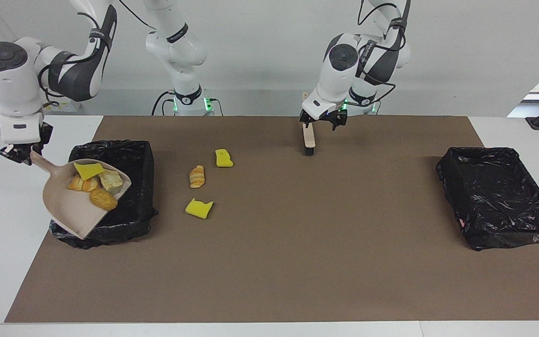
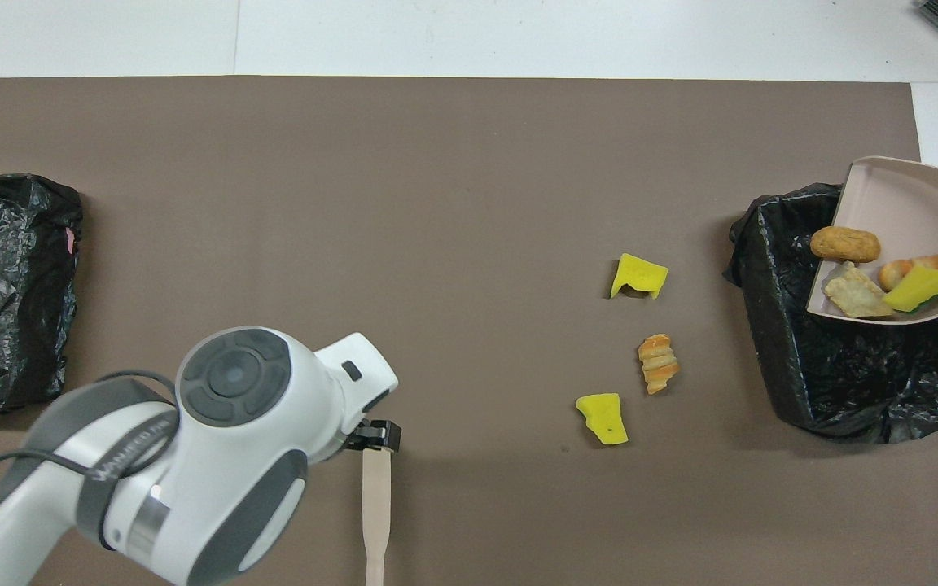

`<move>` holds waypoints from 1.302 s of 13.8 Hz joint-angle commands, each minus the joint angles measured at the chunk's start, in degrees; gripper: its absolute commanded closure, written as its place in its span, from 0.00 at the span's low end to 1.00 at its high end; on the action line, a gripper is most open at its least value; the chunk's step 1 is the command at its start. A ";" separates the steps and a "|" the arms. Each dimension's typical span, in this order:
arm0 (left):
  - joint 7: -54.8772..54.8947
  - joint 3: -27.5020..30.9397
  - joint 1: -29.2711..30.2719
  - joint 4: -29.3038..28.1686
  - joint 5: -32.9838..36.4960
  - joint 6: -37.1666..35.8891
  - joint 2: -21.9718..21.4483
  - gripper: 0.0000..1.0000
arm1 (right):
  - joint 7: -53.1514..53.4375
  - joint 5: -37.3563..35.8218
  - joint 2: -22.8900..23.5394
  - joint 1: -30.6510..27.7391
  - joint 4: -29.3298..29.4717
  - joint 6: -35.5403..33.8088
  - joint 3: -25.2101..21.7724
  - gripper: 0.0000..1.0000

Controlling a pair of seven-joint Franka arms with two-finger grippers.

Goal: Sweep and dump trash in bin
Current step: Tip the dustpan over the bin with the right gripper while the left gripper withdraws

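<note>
Dustpan loaded and tipped over the bin, brush lying loose

The left gripper (image 1: 320,125) hangs with jaws spread above the bristle end of the beige black-bristled brush (image 1: 309,138), which lies flat on the brown mat (image 1: 297,262); I can't make out the lettering on that arm's band. The right gripper (image 1: 17,157) is clamped on the handle of the beige plastic dustpan (image 1: 66,210), tilted over the black-bagged bin (image 1: 134,154) with four trash scraps (image 1: 96,182) in it. Between the two grippers, on the mat: a yellow sponge chunk (image 1: 224,158), a croissant-like lump (image 1: 197,176) and another yellow chunk (image 1: 199,208).
</note>
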 commanded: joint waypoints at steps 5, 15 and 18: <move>5.36 0.04 8.50 19.85 4.97 -10.36 4.39 0.00 | 1.33 -10.01 -0.02 0.50 2.04 0.31 1.46 1.00; 14.82 0.22 14.20 21.97 5.50 -10.45 5.88 0.00 | 0.98 -9.05 -1.33 0.59 2.04 -1.26 1.81 1.00; 22.74 4.59 15.10 26.62 10.59 -10.97 6.32 0.00 | -1.82 -9.84 -4.41 0.50 2.13 -4.43 5.49 1.00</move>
